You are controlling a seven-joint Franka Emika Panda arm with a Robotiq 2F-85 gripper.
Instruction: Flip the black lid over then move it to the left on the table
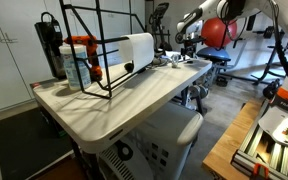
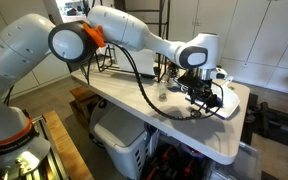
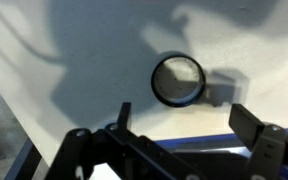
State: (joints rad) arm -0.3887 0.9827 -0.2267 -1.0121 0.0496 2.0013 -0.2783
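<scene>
Jaws apart and holding nothing, my gripper hangs above the black lid, a round ring lying flat on the pale table, clear of my fingers and not far from one edge. In an exterior view my arm reaches to the desk's end, near a rounded corner.

no legible text, labels, brands or numbers anywhere

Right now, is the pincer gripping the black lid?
No, in the wrist view the black lid lies on the table ahead of the open pincer, apart from it.
</scene>
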